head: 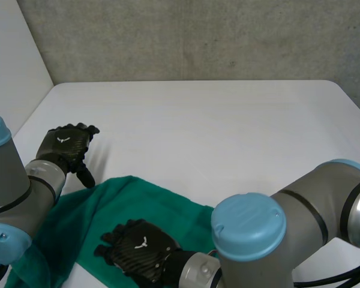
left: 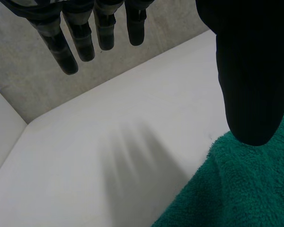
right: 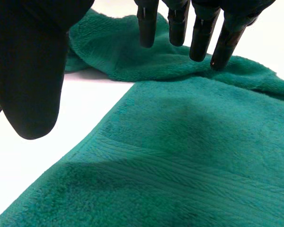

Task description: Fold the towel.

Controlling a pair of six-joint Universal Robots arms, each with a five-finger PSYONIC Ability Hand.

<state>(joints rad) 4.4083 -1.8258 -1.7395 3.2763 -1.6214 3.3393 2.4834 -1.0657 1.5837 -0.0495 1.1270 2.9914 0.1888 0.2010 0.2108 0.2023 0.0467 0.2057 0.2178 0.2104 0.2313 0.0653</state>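
Observation:
A green towel [head: 132, 210] lies rumpled on the white table [head: 216, 132] near the front, its left part bunched up. My left hand [head: 66, 147] hovers open above the bare table just beyond the towel's far left edge, fingers [left: 66, 52] straight and thumb [left: 253, 71] apart, holding nothing; the towel [left: 246, 189] lies below the thumb. My right hand [head: 141, 249] is open over the towel's near middle part, palm down. Its fingers [right: 199, 33] and thumb [right: 31, 80] stand spread above the towel [right: 189, 151], with nothing pinched.
A grey wall [head: 198, 36] runs behind the table and a white panel [head: 12, 66] stands at its left. The table's far and right parts are bare white surface. My right arm [head: 300, 234] crosses the front right.

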